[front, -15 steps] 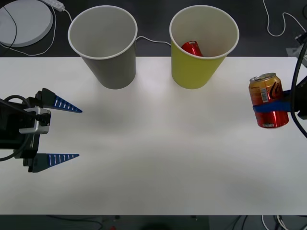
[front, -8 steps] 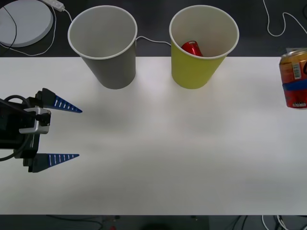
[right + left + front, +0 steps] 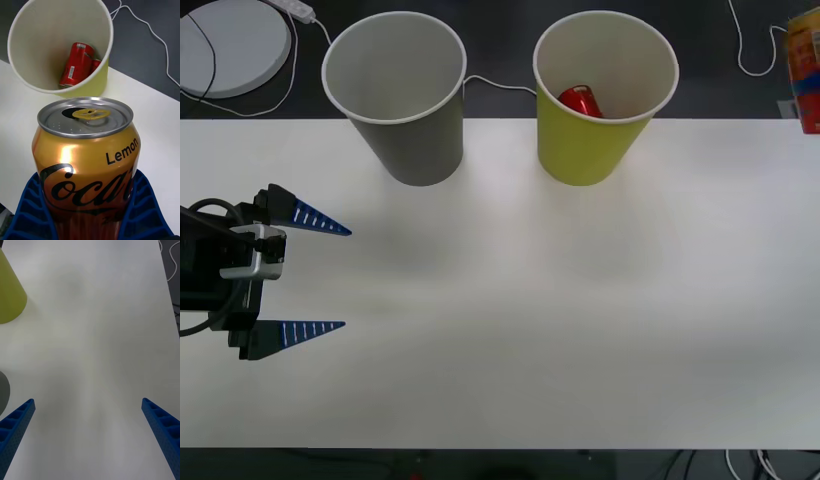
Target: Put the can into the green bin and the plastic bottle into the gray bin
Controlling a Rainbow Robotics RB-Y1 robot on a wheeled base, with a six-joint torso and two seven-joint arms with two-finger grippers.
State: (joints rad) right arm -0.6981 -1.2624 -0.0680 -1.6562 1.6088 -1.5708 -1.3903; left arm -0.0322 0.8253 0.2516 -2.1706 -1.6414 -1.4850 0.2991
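My right gripper (image 3: 88,225) is shut on the can (image 3: 86,157), which has a gold-orange band, a red lower body and a silver top with a pull tab. It holds the can upright in the air. In the front view the can (image 3: 807,70) is at the far right edge, above the table's back edge. The green bin (image 3: 585,150) stands to its left with two red cans (image 3: 582,101) lying inside; the right wrist view shows that bin (image 3: 101,80) beyond the held can. The gray bin (image 3: 420,150) stands left of the green one. My left gripper (image 3: 346,278) rests open at the table's left. The plastic bottle is out of view.
The white table (image 3: 530,320) spreads wide in front of both bins. Behind its back edge lie a dark floor, a white round disc (image 3: 230,45) at the back left and thin white cables (image 3: 755,50). In the left wrist view, the green bin (image 3: 9,296) and the gray bin (image 3: 3,392) sit at one edge.
My right gripper has carried the can up and away from the table's right side toward the back right corner. The left arm and both bins have not moved.
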